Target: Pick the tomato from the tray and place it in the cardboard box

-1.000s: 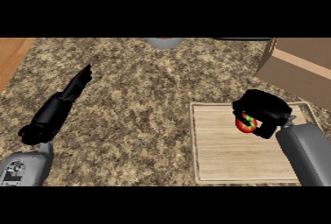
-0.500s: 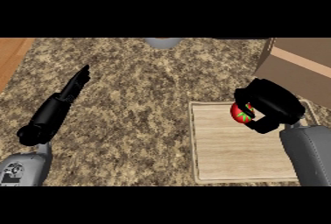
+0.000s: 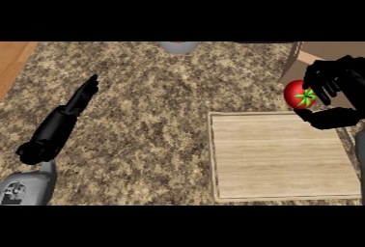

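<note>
My right hand (image 3: 336, 91) is at the right edge of the head view, curled round a red tomato (image 3: 297, 95) with a green stem. It holds the tomato in the air just beyond the far edge of the light wooden tray (image 3: 281, 157), next to the near left side of the cardboard box (image 3: 318, 54). The box shows only partly at the upper right corner. My left hand (image 3: 80, 99) rests at the left with its fingers straight, pointing away over the counter.
The speckled stone counter (image 3: 157, 116) fills the view. A grey round object (image 3: 179, 46) sits at the far edge, top centre. A strip of wooden floor (image 3: 13, 60) shows at the upper left.
My right hand has lifted the tomato off the tray and carried it up and to the right, toward the cardboard box. The left hand has stayed still.
</note>
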You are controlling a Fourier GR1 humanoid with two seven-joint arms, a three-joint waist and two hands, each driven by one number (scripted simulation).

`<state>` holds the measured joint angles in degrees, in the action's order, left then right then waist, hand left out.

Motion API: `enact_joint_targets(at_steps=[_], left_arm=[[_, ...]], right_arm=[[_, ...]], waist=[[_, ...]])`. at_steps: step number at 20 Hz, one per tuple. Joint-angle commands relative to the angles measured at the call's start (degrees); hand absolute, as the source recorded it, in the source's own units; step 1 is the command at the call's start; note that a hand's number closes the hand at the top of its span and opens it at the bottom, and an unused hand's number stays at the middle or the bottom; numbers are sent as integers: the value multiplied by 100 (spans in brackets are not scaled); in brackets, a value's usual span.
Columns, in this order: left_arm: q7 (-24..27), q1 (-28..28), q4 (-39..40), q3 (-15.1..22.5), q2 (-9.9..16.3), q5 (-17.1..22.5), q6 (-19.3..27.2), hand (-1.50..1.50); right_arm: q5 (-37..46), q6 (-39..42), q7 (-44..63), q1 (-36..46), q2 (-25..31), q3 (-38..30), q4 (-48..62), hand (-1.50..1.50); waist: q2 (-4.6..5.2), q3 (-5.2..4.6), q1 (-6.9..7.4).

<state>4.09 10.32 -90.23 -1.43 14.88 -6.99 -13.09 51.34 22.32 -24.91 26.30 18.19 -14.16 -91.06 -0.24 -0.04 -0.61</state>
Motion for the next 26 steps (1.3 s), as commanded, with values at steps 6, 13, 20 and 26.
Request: enact_joint_targets(at_steps=[6, 13, 20, 26], left_arm=[[-334, 226, -213, -11, -35, 86, -85, 0], [-95, 85, -155, 97, -95, -55, -110, 0], [23, 464, 289, 183, -273, -207, 29, 0], [201, 314, 200, 147, -172, -197, -73, 0]], right_arm=[[-465, -97, 1198, 1404, 683, -1544, 1465, 150], [96, -1028, 707, 2415, 1690, -1471, 3837, 150], [758, -218, 226, 2625, 2690, -898, 5514, 150], [1181, -310, -551, 2630, 2916, -508, 6623, 150]], waist=[[38, 7, 148], [81, 8, 282], [180, 11, 368], [177, 18, 429]])
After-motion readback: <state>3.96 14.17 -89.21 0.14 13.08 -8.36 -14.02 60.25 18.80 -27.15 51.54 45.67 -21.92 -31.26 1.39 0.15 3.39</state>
